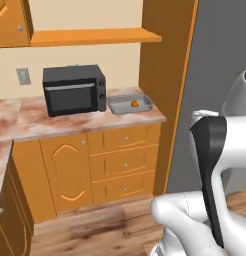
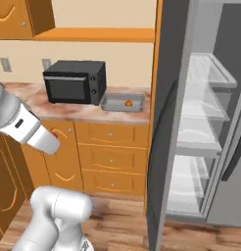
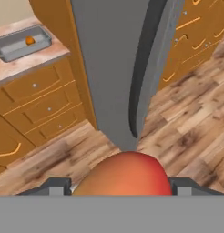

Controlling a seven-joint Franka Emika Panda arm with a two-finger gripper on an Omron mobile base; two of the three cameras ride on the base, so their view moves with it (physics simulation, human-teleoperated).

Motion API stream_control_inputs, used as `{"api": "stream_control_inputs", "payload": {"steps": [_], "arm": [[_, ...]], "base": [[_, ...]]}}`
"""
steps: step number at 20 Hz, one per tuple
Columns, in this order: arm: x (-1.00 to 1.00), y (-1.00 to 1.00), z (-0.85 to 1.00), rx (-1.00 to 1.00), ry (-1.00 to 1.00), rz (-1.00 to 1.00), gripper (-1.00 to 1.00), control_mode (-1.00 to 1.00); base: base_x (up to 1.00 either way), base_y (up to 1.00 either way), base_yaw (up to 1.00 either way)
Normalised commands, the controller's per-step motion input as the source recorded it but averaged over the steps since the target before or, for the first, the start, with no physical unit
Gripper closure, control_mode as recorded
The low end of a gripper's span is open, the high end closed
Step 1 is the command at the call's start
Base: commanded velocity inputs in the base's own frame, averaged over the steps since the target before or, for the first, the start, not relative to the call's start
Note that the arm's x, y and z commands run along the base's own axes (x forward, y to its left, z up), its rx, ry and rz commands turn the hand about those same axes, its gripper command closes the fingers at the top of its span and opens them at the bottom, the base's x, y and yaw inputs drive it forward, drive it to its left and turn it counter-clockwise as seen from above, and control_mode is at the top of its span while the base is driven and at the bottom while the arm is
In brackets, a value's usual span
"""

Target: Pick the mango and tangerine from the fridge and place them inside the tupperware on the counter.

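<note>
Kitchen floor: wood planks below the hand.
Gripper (image 3: 120, 187): clamped on the mango (image 3: 125, 175), beside the fridge (image 3: 114, 68) door.
Tupperware (image 1: 130, 105): on the counter (image 1: 70, 122) beside the microwave (image 1: 74, 89).
Tangerine (image 1: 134, 103): inside the tupperware.

The pinkish-brown marbled desk (image 1: 85, 122) tops orange drawers and cabinets and ends against the tall wood panel beside the fridge. On it a black microwave (image 1: 74, 89) stands toward the back, and just to its right lies the shallow grey tupperware (image 1: 130, 104) near the desk's end. A small orange tangerine (image 1: 134, 103) rests inside that tray.
</note>
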Motion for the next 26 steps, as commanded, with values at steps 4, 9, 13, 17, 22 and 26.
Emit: {"api": "stream_control_inputs", "payload": {"steps": [4, 9, 13, 17, 22, 26], "arm": [[0.00, 0.00, 0.00, 0.00, 0.00, 0.00, 1.00, 1.00], [0.00, 0.00, 0.00, 0.00, 0.00, 0.00, 1.00, 1.00], [0.00, 0.00, 0.00, 0.00, 0.00, 0.00, 1.00, 1.00], [0.00, 0.00, 0.00, 0.00, 0.00, 0.00, 1.00, 1.00], [0.00, 0.00, 0.00, 0.00, 0.00, 0.00, 1.00, 1.00], [0.10, -0.12, -0.07, 0.06, 0.06, 0.00, 1.00, -1.00]], "base": [[0.95, 0.64, -0.08], [1.00, 0.33, 0.00], [0.86, -0.04, 0.00], [0.87, -0.05, 0.00], [0.77, -0.14, 0.00], [0.48, -0.22, 0.00]]}}
